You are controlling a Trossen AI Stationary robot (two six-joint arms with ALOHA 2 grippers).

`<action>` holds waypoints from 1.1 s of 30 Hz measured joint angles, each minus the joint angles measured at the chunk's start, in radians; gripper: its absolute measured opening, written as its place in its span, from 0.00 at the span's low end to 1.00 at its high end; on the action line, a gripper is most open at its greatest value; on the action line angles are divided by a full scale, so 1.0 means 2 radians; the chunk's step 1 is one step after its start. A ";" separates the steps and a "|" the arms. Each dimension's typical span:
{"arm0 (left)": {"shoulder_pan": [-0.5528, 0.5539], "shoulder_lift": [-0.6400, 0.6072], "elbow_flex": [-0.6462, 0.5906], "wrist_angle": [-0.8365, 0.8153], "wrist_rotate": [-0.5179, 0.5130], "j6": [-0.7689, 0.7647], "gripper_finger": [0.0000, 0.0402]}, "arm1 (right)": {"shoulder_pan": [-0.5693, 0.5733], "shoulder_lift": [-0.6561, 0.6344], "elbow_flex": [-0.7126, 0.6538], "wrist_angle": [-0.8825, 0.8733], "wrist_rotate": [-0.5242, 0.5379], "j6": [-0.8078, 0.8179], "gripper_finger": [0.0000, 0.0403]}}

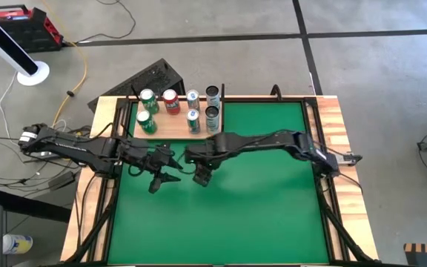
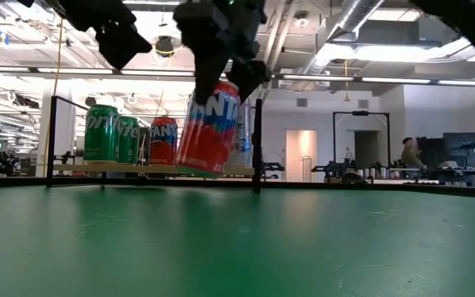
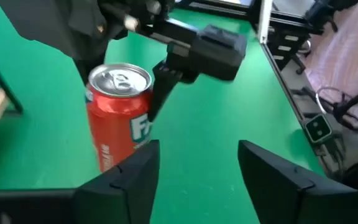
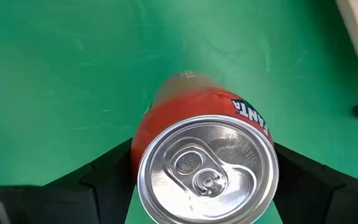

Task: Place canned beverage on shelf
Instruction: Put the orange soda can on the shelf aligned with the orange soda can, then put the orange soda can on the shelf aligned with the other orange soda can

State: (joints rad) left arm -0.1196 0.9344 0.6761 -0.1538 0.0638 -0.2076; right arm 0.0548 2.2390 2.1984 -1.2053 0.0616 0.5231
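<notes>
Right gripper [image 4: 201, 171] is clamping a red Fanta can [image 4: 197, 134] by its sidewall just under the rim, the can being carried tilted above the green mat [image 1: 258, 193], near the shelf [image 1: 170, 127] lying at eleven o'clock from it. Left gripper [image 3: 197, 165] is being held released at nine o'clock of the can, fingers parted and grasping nothing. Being rigid but thin-walled, smooth and probably full, the can is best gripped firmly on its flanks.

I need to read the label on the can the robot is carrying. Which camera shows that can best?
The low view: the red can hangs side-on, tilted, in the right gripper. The right wrist view shows mostly its top, the left wrist view part of one side; the high view hides it.
</notes>
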 joint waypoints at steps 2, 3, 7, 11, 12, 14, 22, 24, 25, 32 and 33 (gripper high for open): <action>0.000 0.000 0.000 -0.008 0.000 -0.023 0.53 | -0.003 0.022 0.034 -0.024 -0.001 -0.019 0.81; 0.000 0.000 0.000 -0.015 0.000 -0.032 0.54 | -0.003 0.033 0.048 -0.031 -0.005 -0.029 0.81; 0.000 0.000 0.000 -0.034 0.000 -0.049 0.55 | -0.003 0.058 0.079 -0.044 -0.007 -0.054 0.81; 0.000 0.000 0.000 -0.038 0.000 -0.069 0.55 | -0.002 0.063 0.076 -0.047 -0.012 -0.064 0.93; 0.000 0.000 0.000 -0.038 0.000 -0.074 0.55 | -0.002 0.066 0.077 -0.045 -0.015 -0.066 0.95; 0.000 0.000 0.000 -0.038 0.000 -0.079 0.55 | -0.003 0.066 0.077 -0.044 -0.019 -0.070 0.95; 0.000 0.000 0.000 -0.043 -0.004 -0.087 0.55 | -0.002 0.053 0.078 -0.032 -0.020 -0.085 0.87; 0.000 0.000 0.000 -0.044 -0.017 -0.088 0.55 | -0.002 0.039 0.078 -0.031 -0.020 -0.085 0.88; 0.000 0.000 0.000 -0.042 -0.025 -0.088 0.55 | -0.002 0.034 0.079 -0.031 -0.019 -0.085 0.89; 0.000 0.000 0.000 -0.037 -0.055 -0.071 0.55 | 0.007 0.004 0.080 -0.029 0.002 -0.091 0.91; 0.000 0.000 0.000 -0.037 -0.059 -0.071 0.55 | 0.009 0.004 0.080 -0.031 0.005 -0.092 0.91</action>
State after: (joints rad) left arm -0.1200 0.9352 0.6758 -0.2279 -0.0540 -0.3495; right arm 0.0733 2.2467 2.3589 -1.2673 0.0718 0.3387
